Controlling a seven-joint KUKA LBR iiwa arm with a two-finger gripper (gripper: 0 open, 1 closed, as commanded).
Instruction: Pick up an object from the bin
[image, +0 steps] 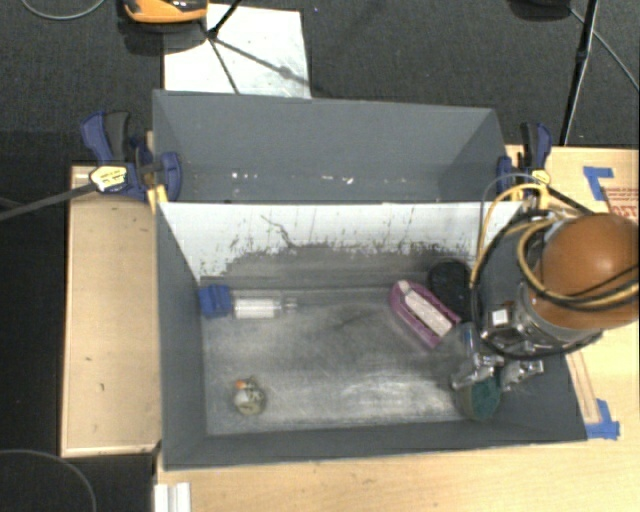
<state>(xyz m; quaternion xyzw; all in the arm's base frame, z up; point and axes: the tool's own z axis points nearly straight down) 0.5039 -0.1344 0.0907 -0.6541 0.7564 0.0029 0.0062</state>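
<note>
My gripper (492, 368) is low in the bin's front right corner, beneath the orange-domed wrist. Directly under it, against the front wall, lies a dark teal rounded object (484, 401), partly covered by the gripper. A purple and white oblong pack (423, 313) lies tilted just to the gripper's left. A black rounded object (450, 280) sits behind that pack, near the right wall.
A clear tube with a blue cap (243, 304) lies along the back left of the floor. A small mottled ball (248, 397) rests in the front left corner. The arm and its cables hang over the bin's right wall.
</note>
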